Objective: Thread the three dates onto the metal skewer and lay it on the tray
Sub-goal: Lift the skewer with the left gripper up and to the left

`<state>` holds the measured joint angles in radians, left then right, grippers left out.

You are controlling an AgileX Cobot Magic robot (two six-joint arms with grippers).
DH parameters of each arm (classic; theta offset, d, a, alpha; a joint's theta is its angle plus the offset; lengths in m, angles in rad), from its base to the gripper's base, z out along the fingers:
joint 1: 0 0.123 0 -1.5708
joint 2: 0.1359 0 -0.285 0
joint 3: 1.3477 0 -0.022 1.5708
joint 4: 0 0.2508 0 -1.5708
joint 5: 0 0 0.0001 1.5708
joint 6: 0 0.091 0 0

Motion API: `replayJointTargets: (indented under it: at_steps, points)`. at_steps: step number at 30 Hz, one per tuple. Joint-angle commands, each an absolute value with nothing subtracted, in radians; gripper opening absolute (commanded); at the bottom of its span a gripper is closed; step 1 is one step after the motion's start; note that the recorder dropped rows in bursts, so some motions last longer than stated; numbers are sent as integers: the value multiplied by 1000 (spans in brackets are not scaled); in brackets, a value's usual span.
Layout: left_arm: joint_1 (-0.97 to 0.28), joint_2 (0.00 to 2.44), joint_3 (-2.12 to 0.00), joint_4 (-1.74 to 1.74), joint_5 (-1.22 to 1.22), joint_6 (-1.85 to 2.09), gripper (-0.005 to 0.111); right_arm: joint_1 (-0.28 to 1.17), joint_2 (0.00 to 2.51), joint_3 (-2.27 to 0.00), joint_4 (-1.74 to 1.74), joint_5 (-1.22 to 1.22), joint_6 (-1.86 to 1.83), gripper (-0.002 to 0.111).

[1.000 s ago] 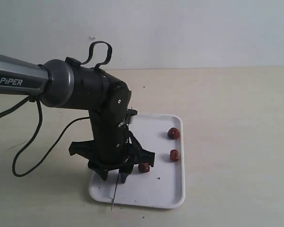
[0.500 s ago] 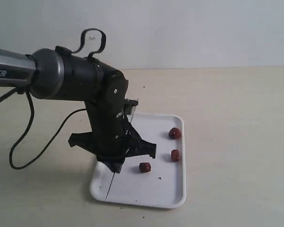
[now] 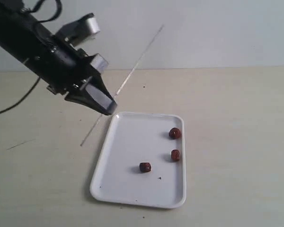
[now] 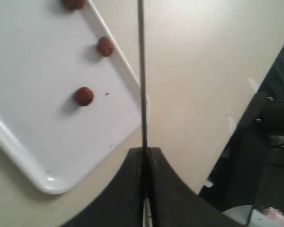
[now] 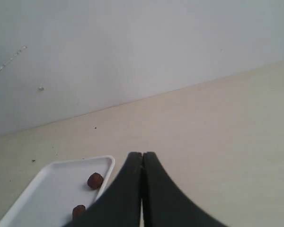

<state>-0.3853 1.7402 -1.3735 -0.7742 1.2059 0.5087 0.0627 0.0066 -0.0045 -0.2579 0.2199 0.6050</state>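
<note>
The white tray [image 3: 132, 142] lies on the beige table with three dates on it: one at the far right [image 3: 174, 133], one below it [image 3: 175, 154], one nearer the middle [image 3: 145, 167]. My left gripper [image 3: 107, 108] hangs above the tray's far left corner, shut on the metal skewer [image 3: 137, 63], which slants from low left up to the right, clear of the table. In the left wrist view the skewer [image 4: 141, 71] sticks straight out of the shut gripper [image 4: 146, 150] past the tray [image 4: 33, 61] and dates [image 4: 84, 96]. My right gripper [image 5: 142, 154] is shut and empty beside the tray [image 5: 47, 189].
A black cable [image 3: 16, 105] trails over the table at the left. Dark equipment [image 4: 267, 142] stands beyond the table edge in the left wrist view. A pale wall [image 3: 203, 33] rises behind the table. Small dark specks [image 3: 159, 178] mark the tray.
My left gripper has closed on the skewer and lifted it up and to the left, off the tray's near left part. The three dates stay where they were.
</note>
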Motion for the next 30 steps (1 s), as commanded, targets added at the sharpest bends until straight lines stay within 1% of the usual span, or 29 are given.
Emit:
replayJointTargets:
  at_steps: [1,7,10,13,16,17,18,21,25,29,30]
  points:
    - [-322,1718,-1370,-655,1221,618,0,58,0,0,-265,211,595,0]
    - [-306,1721,-1370,-646,1221,1007,0,58,0,0,-265,211,595,0]
    - [-306,1721,-1370,-618,1221,1082,0,58,0,0,-265,211,595,0]
    - [-334,1722,-1370,-421,1221,1044,0,58,0,0,-358,203,578,0]
    - [-336,1722,-1370,-350,1221,986,0,58,0,0,-307,19,699,0]
    - [-328,1720,-1370,-366,1221,983,0,58,0,0,-307,-38,711,0]
    - [-309,1718,-1370,-416,1221,980,0,58,0,0,-312,-175,728,0]
    - [-281,1718,-1370,-477,1221,989,0,58,0,0,-270,-362,732,0]
    - [-261,1718,-1370,-479,1221,989,0,58,0,-39,-257,-391,835,0]
    - [-255,1718,-1370,-479,1221,987,0,58,0,-160,-262,-399,1093,0]
    - [-255,1718,-1370,-481,1221,987,0,58,0,-195,-262,-415,1106,0]
